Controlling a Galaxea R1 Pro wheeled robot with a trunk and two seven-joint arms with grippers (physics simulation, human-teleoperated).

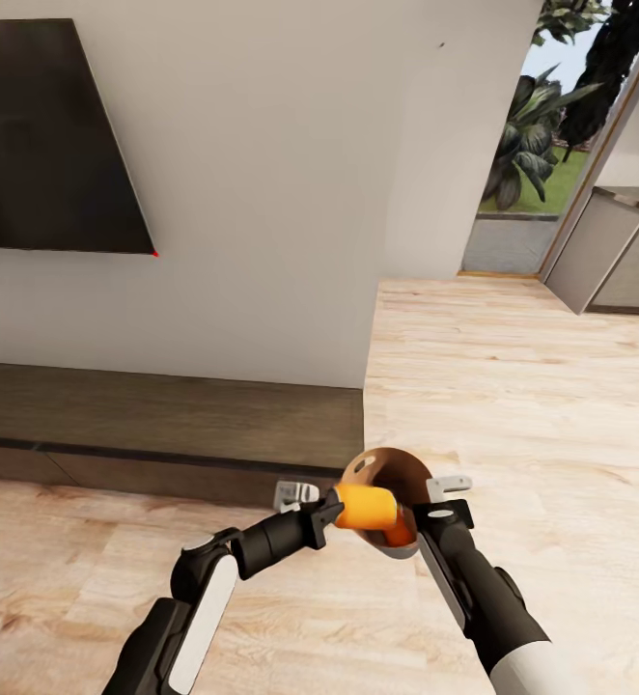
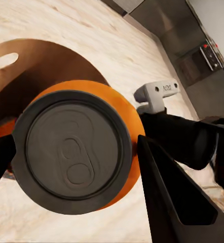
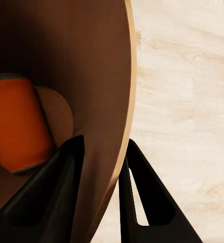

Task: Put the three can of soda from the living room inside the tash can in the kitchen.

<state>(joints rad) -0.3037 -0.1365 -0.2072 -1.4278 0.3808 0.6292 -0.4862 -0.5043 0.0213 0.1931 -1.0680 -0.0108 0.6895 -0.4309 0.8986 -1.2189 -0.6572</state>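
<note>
My left gripper (image 1: pixel 344 507) is shut on an orange can of soda (image 1: pixel 366 506), held on its side at the mouth of the tash can (image 1: pixel 389 471). In the left wrist view the can's grey top (image 2: pixel 71 152) faces the camera between the dark fingers (image 2: pixel 173 197), with the bin's brown inside (image 2: pixel 46 63) behind it. My right gripper (image 1: pixel 426 514) is shut on the bin's rim. In the right wrist view the gripper (image 3: pixel 104 147) straddles the bin's wall (image 3: pixel 123 101), and a second orange can (image 3: pixel 15 124) lies inside the bin.
A black wall TV (image 1: pixel 49 135) hangs at the left above a low wooden console (image 1: pixel 165 425). Light wood plank floor (image 1: pixel 513 386) runs to the right toward an opening with grey cabinets (image 1: pixel 609 251) and a window with plants (image 1: pixel 537 125).
</note>
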